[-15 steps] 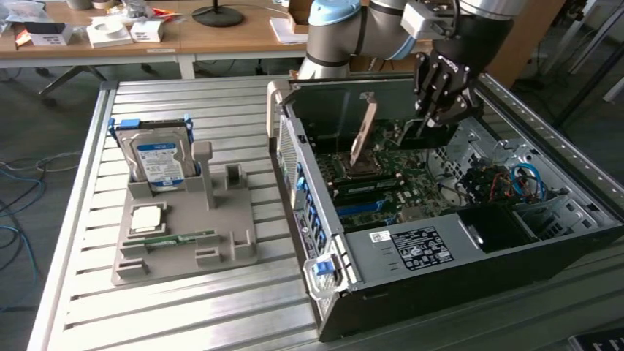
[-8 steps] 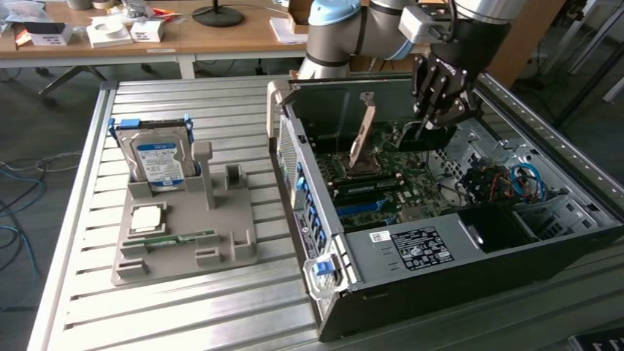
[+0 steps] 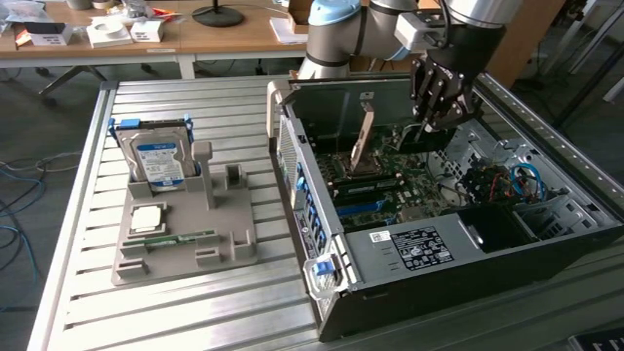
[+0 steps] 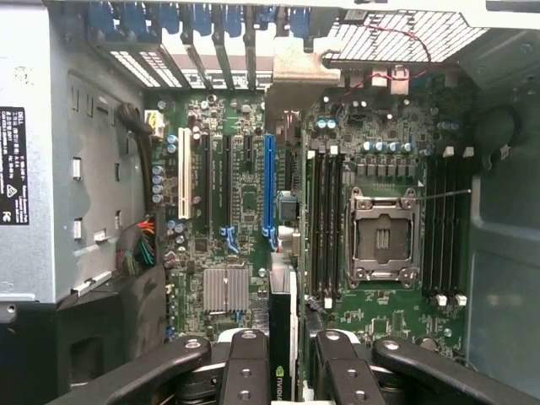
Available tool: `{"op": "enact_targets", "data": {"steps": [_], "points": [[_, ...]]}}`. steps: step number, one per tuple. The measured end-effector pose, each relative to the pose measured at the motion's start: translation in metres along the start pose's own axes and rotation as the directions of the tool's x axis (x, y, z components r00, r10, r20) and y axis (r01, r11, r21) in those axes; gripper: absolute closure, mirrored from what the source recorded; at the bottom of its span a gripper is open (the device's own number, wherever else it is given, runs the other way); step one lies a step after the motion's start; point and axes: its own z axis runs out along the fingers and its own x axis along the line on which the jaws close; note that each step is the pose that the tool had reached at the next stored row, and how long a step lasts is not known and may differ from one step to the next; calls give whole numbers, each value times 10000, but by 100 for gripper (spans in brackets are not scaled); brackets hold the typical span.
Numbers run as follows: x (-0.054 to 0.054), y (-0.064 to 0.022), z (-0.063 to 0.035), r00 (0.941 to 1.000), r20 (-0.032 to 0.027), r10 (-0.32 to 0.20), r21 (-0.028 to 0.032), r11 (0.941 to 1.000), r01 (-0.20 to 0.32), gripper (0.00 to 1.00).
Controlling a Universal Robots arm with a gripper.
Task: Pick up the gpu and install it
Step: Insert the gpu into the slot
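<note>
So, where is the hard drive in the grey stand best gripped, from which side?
Grip the hard drive at its top edge, from above, pinching its two flat faces. It stands upright in the grey stand, whose slot hides its lower part.

The slatted metal worktop [image 3: 195,307] carries two things directly. In the exterior view a grey moulded holder tray [image 3: 234,245] sits toward nine o'clock, and an open computer case [image 3: 468,292] lies toward three o'clock, close by but apart.

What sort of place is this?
Probably a robotics lab: a grey robot arm whose gripper holds a dark gpu card inside an open black computer case on a slatted metal table, with cluttered wooden desks behind.
</note>
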Motion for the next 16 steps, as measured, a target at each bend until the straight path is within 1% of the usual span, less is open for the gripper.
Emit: {"op": "enact_targets", "data": {"steps": [3, 12, 16], "points": [[1, 22, 28, 10000, 3, 0, 3, 10000, 0, 74], [7, 122, 181, 10000, 3, 1, 3, 10000, -1, 74], [8, 122, 182, 10000, 1, -1, 2, 10000, 1, 74]]}}
